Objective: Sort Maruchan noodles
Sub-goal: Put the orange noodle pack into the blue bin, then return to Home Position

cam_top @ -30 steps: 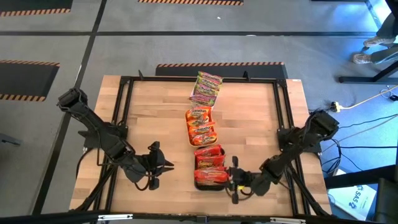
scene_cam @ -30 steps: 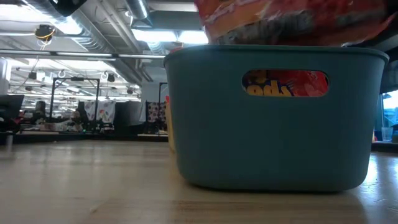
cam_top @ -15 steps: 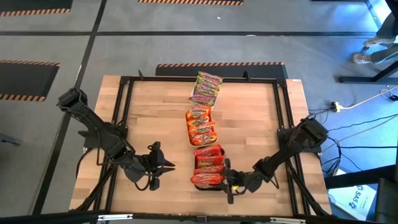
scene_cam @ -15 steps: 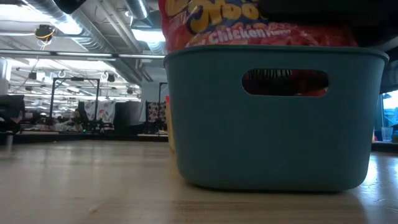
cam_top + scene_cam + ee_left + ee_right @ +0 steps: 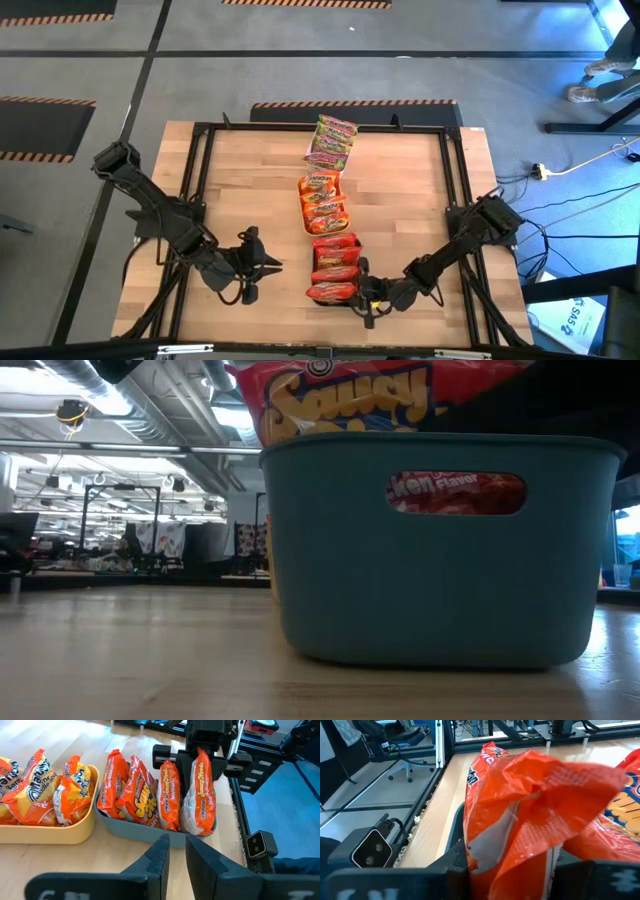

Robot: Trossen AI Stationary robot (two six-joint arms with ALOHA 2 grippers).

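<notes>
Red Maruchan noodles packets (image 5: 336,258) stand on edge in a teal tray (image 5: 440,580) near the table's front. My right gripper (image 5: 363,294) is shut on one more red packet (image 5: 332,293) at the tray's near end. Orange packets (image 5: 322,200) fill an orange tray (image 5: 75,837) behind it, and green-pink packets (image 5: 332,142) lie at the far edge. To the left of the teal tray my left gripper (image 5: 177,852) hovers, shut on nothing. My right gripper pinches the red packet's upper right part (image 5: 201,767) between its two fingers, one on each flat face. It comes nearly level from the table's right. The packet stands on edge, its lower part (image 5: 455,493) inside the teal tray against the near wall.
A black frame (image 5: 460,180) runs around the wooden tabletop. Bare wood lies on the left (image 5: 240,190) and on the right (image 5: 410,200) of the row of trays. A person's feet (image 5: 600,80) show on the floor at the far right.
My right gripper has gone down and a little toward the table's left edge with the red packet. The packet has sunk into the teal tray's near end, and it now shows behind the tray's handle slot.
</notes>
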